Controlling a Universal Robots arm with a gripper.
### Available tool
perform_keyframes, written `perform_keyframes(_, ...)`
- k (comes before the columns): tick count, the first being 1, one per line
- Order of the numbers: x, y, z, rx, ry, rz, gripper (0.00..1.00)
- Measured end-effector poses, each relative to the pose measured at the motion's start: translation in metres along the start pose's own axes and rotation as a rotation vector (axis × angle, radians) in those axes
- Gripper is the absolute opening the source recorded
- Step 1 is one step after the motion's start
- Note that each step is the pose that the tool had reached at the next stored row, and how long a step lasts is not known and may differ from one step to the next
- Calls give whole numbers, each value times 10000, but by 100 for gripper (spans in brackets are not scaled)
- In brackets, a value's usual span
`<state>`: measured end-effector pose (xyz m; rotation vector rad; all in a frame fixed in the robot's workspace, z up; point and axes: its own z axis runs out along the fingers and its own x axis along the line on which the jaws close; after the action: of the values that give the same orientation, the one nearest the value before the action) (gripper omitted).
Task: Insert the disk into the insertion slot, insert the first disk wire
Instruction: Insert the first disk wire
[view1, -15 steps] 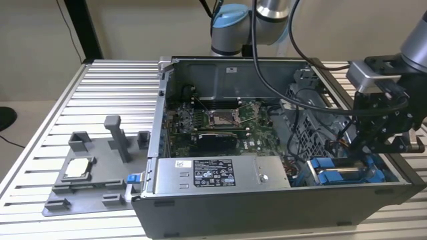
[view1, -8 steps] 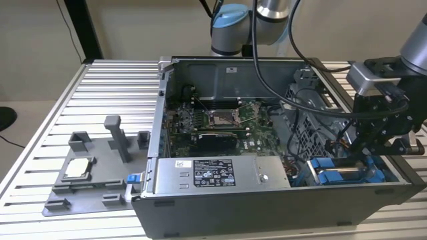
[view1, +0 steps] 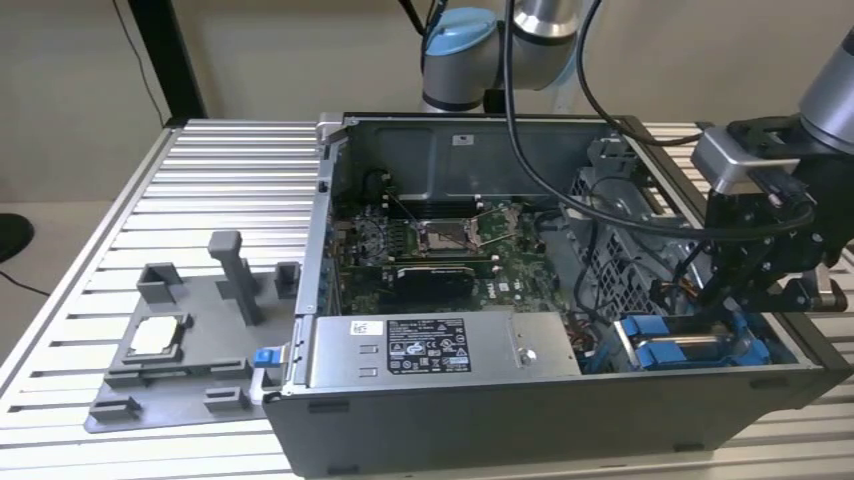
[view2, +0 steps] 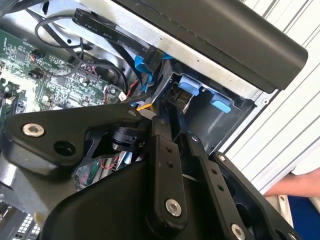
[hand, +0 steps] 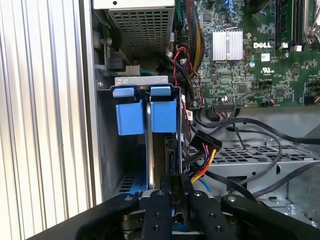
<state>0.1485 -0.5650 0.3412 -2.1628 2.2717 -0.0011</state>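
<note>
At the insertion slot (hand: 134, 156) | pincer (hand: 176, 186) at its edge | cables (hand: 206, 162) just beside

The arm (view1: 534, 25) stands upright at the back of the exterior view, a grey tube beside a pale blue joint cap. On the exterior view's right, the wrist (view1: 834, 95) tilts downward. Below it, the black gripper (view1: 738, 300) points down. In both wrist views, its two black linked fingers (hand: 159, 210) run forward and converge at their tips. They seem drawn close together, but whether they pinch anything cannot be told.
</note>
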Motion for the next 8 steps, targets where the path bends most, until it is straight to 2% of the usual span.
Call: perform_keyframes(8,0,0,13,0,1,0,0)
